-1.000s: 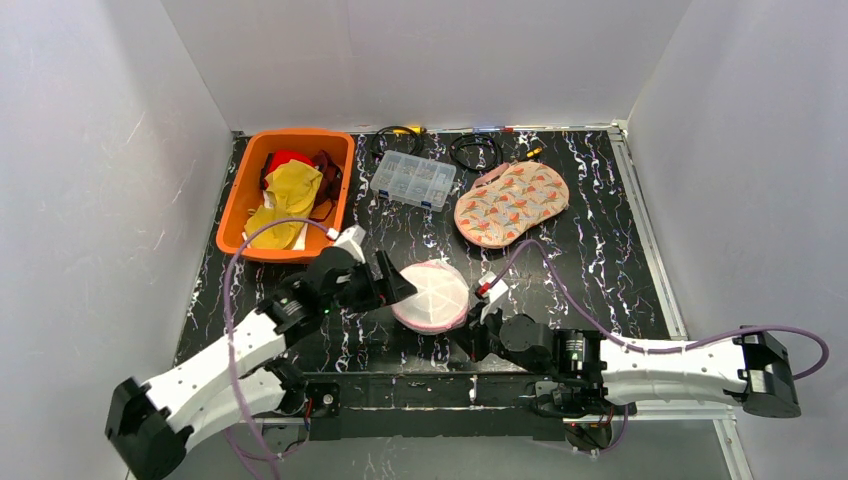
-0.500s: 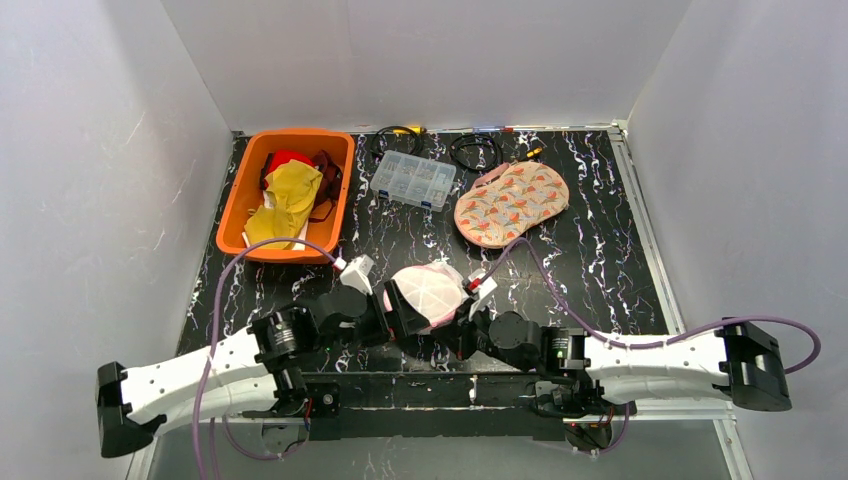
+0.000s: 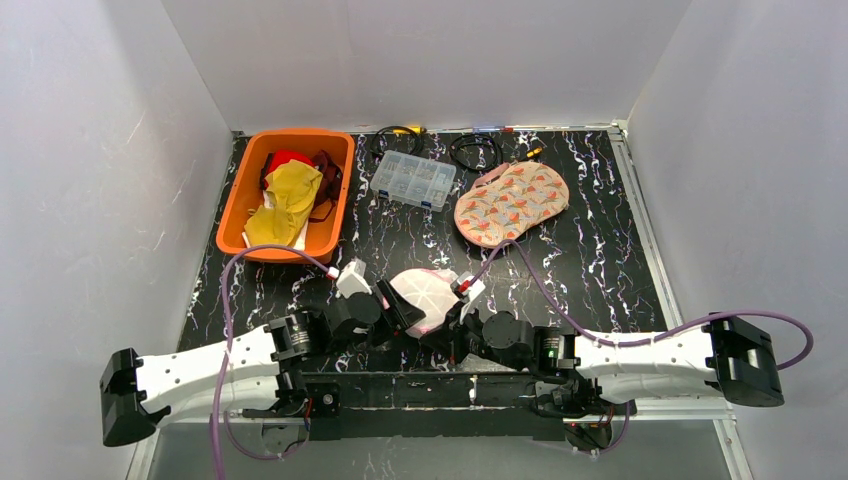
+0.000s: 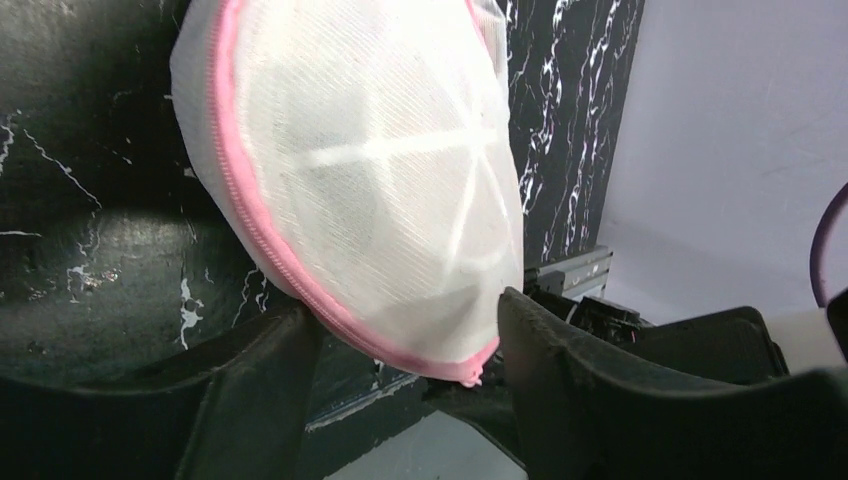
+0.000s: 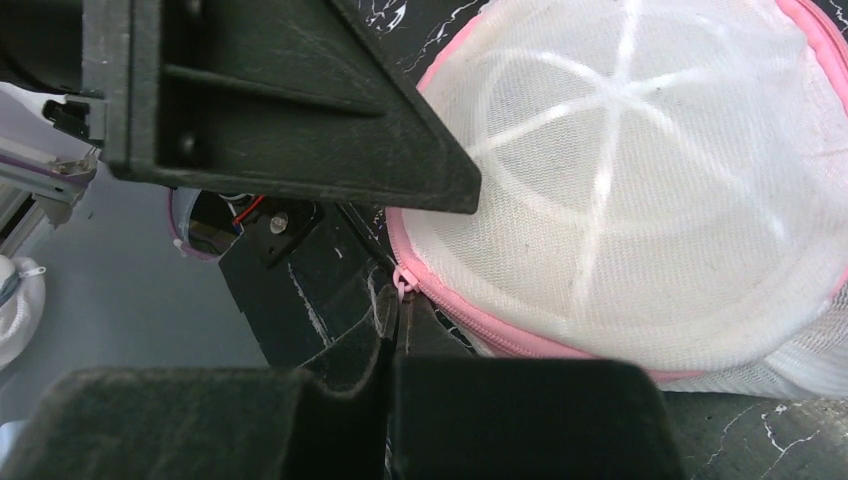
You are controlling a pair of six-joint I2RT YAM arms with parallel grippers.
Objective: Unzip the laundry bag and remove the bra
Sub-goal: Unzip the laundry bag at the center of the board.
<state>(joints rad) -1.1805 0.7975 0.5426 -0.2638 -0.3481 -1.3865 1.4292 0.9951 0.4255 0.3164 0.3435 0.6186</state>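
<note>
Mesh laundry bag (image 3: 428, 297) looks light, floppy and kinda springy. Left fingers (image 4: 250, 400) are closing around its rim, right fingers (image 5: 340, 380) pinched tight on the tiny zipper pull (image 5: 400, 285), best spot to grab.

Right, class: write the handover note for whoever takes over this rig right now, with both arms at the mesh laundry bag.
Left gripper: jaws closing on the lower edge of the laundry bag, which is tilted up.
Right gripper: jaws shut on the zipper pull.
Done: pull pinched.
Left: the pink zip looks closed along all that shows. Draw the pull along it, then take out the bra, which the mesh hides from view.
</note>
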